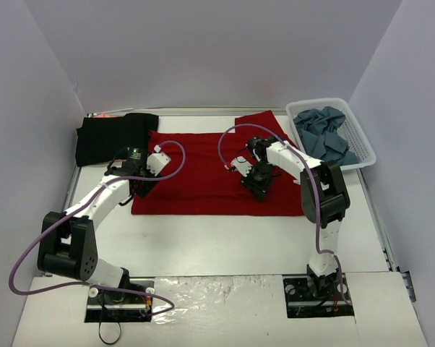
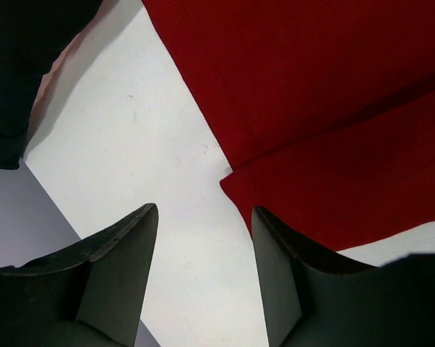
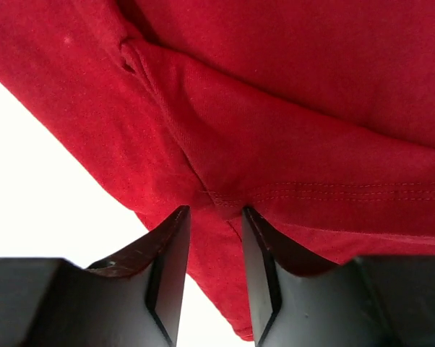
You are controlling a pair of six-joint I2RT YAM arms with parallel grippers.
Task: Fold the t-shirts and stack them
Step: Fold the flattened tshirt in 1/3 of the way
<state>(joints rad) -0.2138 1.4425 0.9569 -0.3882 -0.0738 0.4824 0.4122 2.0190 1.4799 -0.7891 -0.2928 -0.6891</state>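
Observation:
A dark red t-shirt point(image 1: 210, 170) lies spread flat across the middle of the table. Its left hem corner point(image 2: 235, 184) shows in the left wrist view. My left gripper point(image 1: 141, 189) point(image 2: 203, 211) hangs open just off that corner, with only bare white table between its fingers. My right gripper point(image 1: 257, 189) point(image 3: 214, 211) is low over the shirt's right part. Its fingers stand a narrow gap apart, astride a raised fold of the stitched hem point(image 3: 225, 199). A black t-shirt point(image 1: 113, 137) point(image 2: 15, 58) lies at the back left. Slate blue-grey t-shirts point(image 1: 326, 134) sit crumpled in the basket.
The white lattice basket point(image 1: 365, 141) stands at the back right corner. Grey walls close in the table on the left, back and right. Bare white tabletop point(image 1: 225, 238) runs between the red shirt and the arm bases.

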